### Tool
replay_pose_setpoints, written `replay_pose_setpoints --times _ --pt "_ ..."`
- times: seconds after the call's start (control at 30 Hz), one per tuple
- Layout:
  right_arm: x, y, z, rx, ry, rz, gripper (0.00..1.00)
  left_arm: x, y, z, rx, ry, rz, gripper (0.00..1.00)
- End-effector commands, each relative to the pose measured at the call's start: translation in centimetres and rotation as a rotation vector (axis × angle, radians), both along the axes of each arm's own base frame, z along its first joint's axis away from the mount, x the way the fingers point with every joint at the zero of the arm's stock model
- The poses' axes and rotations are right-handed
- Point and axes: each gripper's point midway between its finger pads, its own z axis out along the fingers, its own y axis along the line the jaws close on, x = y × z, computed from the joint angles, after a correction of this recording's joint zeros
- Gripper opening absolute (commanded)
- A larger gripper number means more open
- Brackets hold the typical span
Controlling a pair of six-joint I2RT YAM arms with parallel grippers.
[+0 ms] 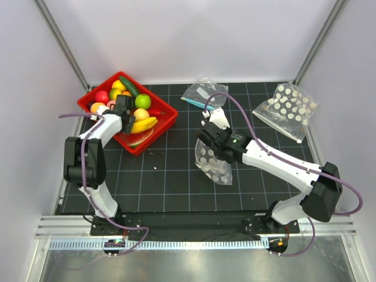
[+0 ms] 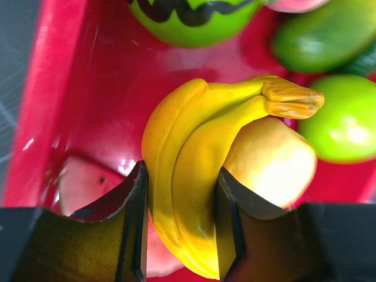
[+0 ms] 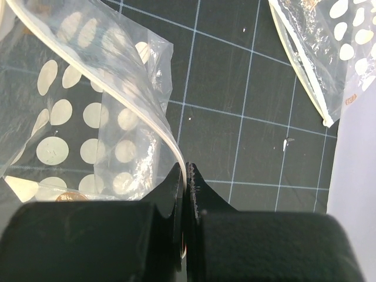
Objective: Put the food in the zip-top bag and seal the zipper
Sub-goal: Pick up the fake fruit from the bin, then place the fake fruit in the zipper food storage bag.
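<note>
Toy food fills the red bin (image 1: pixel 163 104): yellow bananas (image 1: pixel 144 124), green round fruits, red and orange pieces. My left gripper (image 1: pixel 130 120) is inside the bin, shut on the bananas (image 2: pixel 194 188), its fingers (image 2: pixel 136 223) on both sides of the bunch. A pale yellow fruit (image 2: pixel 270 161) lies behind it. My right gripper (image 1: pixel 207 138) is shut on the zipper (image 3: pixel 154 114) rim of the white-dotted zip-top bag (image 1: pixel 212 163), which hangs open below it at mid-table. The bag (image 3: pixel 82 126) shows at left in the right wrist view.
A second dotted bag (image 1: pixel 286 108) lies at the back right, also in the right wrist view (image 3: pixel 329 41). A clear undotted bag with a teal strip (image 1: pixel 201 95) lies at the back centre. The black gridded mat (image 1: pixel 170 176) covers the table.
</note>
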Motion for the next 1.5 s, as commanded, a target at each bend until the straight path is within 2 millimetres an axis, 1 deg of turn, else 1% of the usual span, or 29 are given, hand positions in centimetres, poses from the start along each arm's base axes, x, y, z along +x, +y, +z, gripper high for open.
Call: replay_pose_setpoints --times 0.0,0.07,0.1,0.17,0.2,0.27,0.3,0.33,0.4,0.43,0.47,0.5,0.53,0.57,0.6,0.63,0.67,0.7,0.73,0.77,0.8,0.87,0.9,0.93,1.03,1.1,1.23,1.43,1.47 --pt "0.2 0.1 1.2 0.063 -0.048 -0.016 0.01 0.6 -0.8 6.9 -0.01 -0.185 -0.081 0.22" --pt "0.3 0.2 1.4 0.068 -0.055 -0.017 0.01 0.2 -1.4 7.8 -0.009 -0.209 -0.12 0.21" --pt "0.3 0.1 1.3 0.066 -0.055 -0.018 0.01 -0.2 -1.9 9.2 -0.013 -0.244 -0.156 0.21" --pt "0.3 0.1 1.5 0.071 -0.062 -0.022 0.01 -0.9 -2.5 9.4 -0.037 -0.255 -0.183 0.19" --pt "0.3 0.1 1.5 0.073 -0.06 -0.022 0.01 -1.4 -3.1 10.4 -0.064 -0.286 -0.21 0.18" --pt "0.3 0.1 1.6 0.083 -0.065 -0.023 0.01 -2.2 -3.8 10.4 -0.09 -0.311 -0.229 0.17" --pt "0.3 0.0 1.7 0.085 -0.069 -0.027 0.01 -2.5 -4.5 11.6 -0.114 -0.358 -0.251 0.16" --pt "0.3 0.2 1.7 0.091 -0.07 -0.023 0.01 -3.4 -5.2 10.3 -0.143 -0.349 -0.256 0.16" --pt "0.3 0.3 1.6 0.094 -0.068 -0.02 0.01 -3.3 -6.3 11.4 -0.19 -0.434 -0.286 0.1" --pt "0.3 0.4 1.5 0.101 -0.065 -0.017 0.01 -4.2 -6.8 11.2 -0.219 -0.448 -0.306 0.09" --pt "0.3 0.5 1.4 0.103 -0.061 -0.012 0.01 -4.3 -7.5 12.2 -0.24 -0.499 -0.315 0.09" --pt "0.2 0.8 1.2 0.109 -0.048 -0.003 0.01 -5.0 -7.7 11.6 -0.243 -0.496 -0.319 0.08" --pt "0.2 0.9 1.0 0.106 -0.04 0.0 0.01 -5.6 -7.4 13.1 -0.219 -0.547 -0.307 0.09" --pt "0.2 1.1 0.7 0.106 -0.032 0.003 0.01 -6.1 -8.2 13.9 -0.204 -0.576 -0.333 0.09" --pt "0.1 1.1 0.6 0.106 -0.025 0.006 0.01 -6.7 -8.4 13.9 -0.185 -0.585 -0.336 0.09" --pt "0.1 1.2 0.5 0.105 -0.023 0.007 0.01 -7.4 -8.5 15.4 -0.171 -0.635 -0.345 0.09" --pt "0.2 1.3 0.3 0.103 -0.018 0.008 0.01 -7.8 -8.5 15.8 -0.147 -0.653 -0.338 0.08" --pt "0.2 1.3 0.3 0.105 -0.017 0.008 0.01 -8.6 -9.5 15.9 -0.137 -0.664 -0.373 0.08" --pt "0.2 1.4 0.3 0.108 -0.015 0.011 0.01 -9.0 -9.8 16.2 -0.131 -0.677 -0.384 0.08" --pt "0.2 1.5 0.3 0.11 -0.011 0.014 0.01 -9.5 -9.7 17.0 -0.118 -0.71 -0.379 0.08" --pt "0.2 1.6 0.3 0.114 -0.011 0.014 0.01 -10.3 -10.7 16.1 -0.103 -0.699 -0.421 0.07" --pt "0.2 1.9 0.2 0.121 -0.002 0.023 0.01 -11.0 -11.3 16.6 -0.096 -0.748 -0.431 0.07" --pt "0.2 2.1 0.3 0.124 -0.002 0.025 0.01 -11.6 -11.9 15.4 -0.091 -0.738 -0.455 0.07" --pt "0.2 2.2 0.3 0.126 0.003 0.029 0.01 -11.7 -12.3 15.9 -0.101 -0.778 -0.466 0.07" --pt "0.2 2.6 0.1 0.132 0.019 0.04 0.01 -12.9 -12.9 15.6 -0.084 -0.824 -0.507 0.02" --pt "0.0 3.1 0.0 0.149 0.035 0.055 0.01 -13.6 -12.6 16.6 -0.065 -0.889 -0.497 0.02" --pt "0.0 3.6 -0.1 0.163 0.051 0.073 0.01 -14.6 -13.2 18.8 -0.014 -0.969 -0.542 0.03" --pt "-0.1 4.5 -0.4 0.184 0.073 0.09 0.01 -15.4 -15.4 20.6 0.037 -1.03 -0.67 0.03" --pt "-0.1 4.5 -0.4 0.188 0.072 0.088 0.01 -15.3 -15.9 20.5 0.04 -1.028 -0.694 0.02"
